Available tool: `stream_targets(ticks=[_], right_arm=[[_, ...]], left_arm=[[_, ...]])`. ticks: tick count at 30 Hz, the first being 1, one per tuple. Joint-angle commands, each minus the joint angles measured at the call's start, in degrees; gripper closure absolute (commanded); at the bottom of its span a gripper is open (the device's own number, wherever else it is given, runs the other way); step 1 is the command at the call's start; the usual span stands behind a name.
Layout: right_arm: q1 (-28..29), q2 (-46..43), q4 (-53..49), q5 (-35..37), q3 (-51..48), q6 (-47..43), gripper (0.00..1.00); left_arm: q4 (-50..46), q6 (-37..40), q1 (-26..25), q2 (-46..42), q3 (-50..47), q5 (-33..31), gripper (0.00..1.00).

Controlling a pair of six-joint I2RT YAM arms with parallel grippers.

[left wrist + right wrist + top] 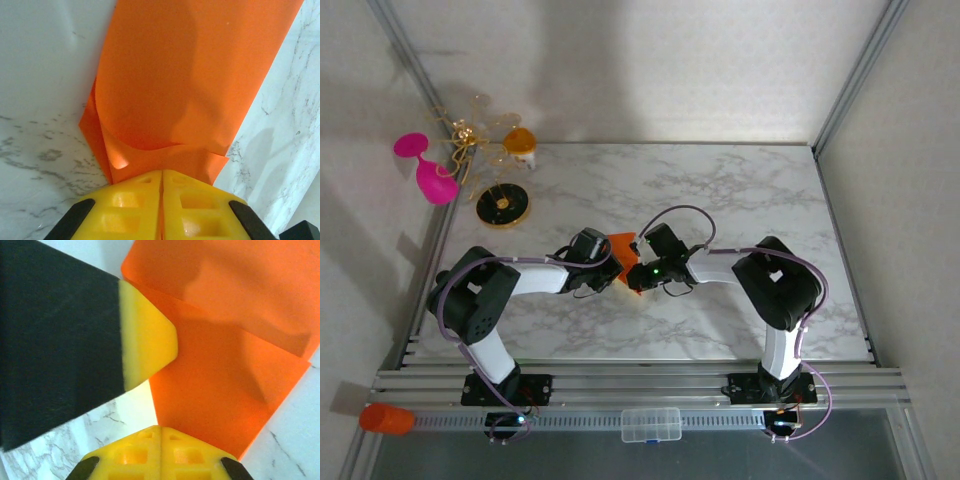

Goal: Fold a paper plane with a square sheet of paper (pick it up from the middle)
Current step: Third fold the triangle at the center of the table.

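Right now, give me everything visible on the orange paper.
The orange paper is thin, plain and bright, already folded into a layered angular shape with creases and one curled flap. It sits mid-table over the marble top; whether it rests on it is unclear. The left tool is shut on one edge, and the right tool looks shut on a corner.

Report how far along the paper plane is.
Done: the orange sheet already carries folds, with overlapping layers and a crease showing in the wrist views. In hand: the left gripper and the right gripper are each shut on an edge of it. Left: it is not a narrow pointed dart yet, so most of the folding likely remains.
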Motion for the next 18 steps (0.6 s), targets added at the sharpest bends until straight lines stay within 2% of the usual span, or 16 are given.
stream_targets(ticks=[1, 18], right_arm=[[0.3, 0.9, -2.0, 2.0, 1.1, -0.1, 0.97], [0.1, -0.5, -4.9, 1.0, 0.6, -1.5, 0.97]], left_arm=[[-4.1, 0.1, 0.3, 2.1, -1.8, -2.6, 0.90], [-4.8, 0.4, 0.7, 2.2, -2.3, -3.3, 0.91]])
